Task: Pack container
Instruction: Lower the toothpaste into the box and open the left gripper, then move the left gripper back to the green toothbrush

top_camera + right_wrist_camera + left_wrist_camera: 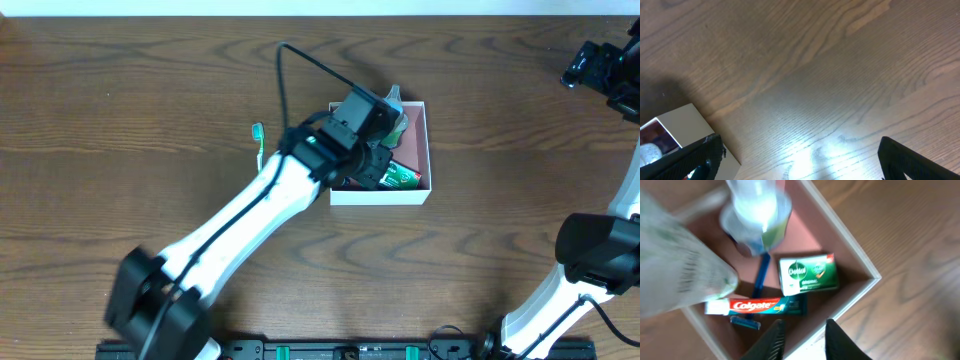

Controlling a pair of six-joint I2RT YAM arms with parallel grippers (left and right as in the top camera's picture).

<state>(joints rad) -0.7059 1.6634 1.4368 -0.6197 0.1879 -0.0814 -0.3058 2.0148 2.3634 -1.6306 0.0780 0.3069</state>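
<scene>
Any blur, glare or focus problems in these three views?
Overhead: evenly lit, but the moving left arm is blurred and hides part of the container. Left wrist: the bottle close to the lens is out of focus and washed out, though print on the toothpaste and soap box still reads. Right wrist: a bright glare patch on the table.

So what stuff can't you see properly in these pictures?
- Overhead: the left arm covers most of the container, so its contents barely show.
- Left wrist: a clear bottle and a pale thing beside it are too close and blurred.
- Right wrist: a white box is cut off by the bottom-left corner.
- Overhead: the toothbrush is too small for detail.
</scene>
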